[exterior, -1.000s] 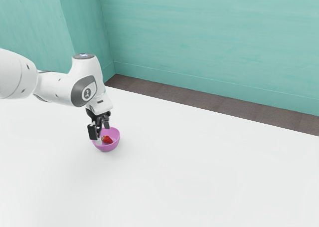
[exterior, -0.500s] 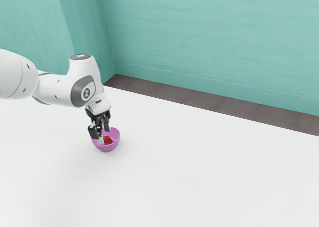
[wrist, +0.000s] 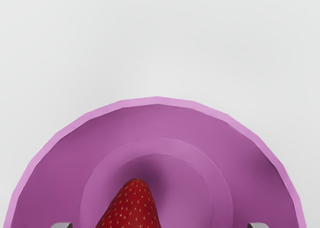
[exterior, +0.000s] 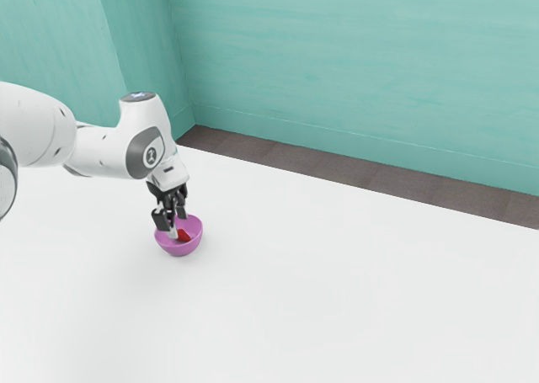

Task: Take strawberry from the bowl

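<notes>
Behind everything stood the teal wall [exterior: 354, 63], with a strip of dark floor [exterior: 295, 160] between it and the far edge of the white table [exterior: 337, 299]. Our arm [exterior: 105, 153] came in from the exterior view's left, roughly level over the table, then bent down at the wrist so that the hand pointed steeply at its work, with a slight slant. Below it, well in from the table's far edge, the pink bowl [exterior: 178, 249] stood upright. We had the gripper [exterior: 178, 225] low in its mouth, fingers wide apart, one to each side of the berry [wrist: 132, 208] and closed on nothing. The berry lay on its side in the bottom of the bowl, nearer one finger than the other.

By our judgement the approach was almost done; the grasp, the lift and the carrying clear of the rim were all left. We probably needed to centre a little before closing, or one finger might have pushed the berry along.
</notes>
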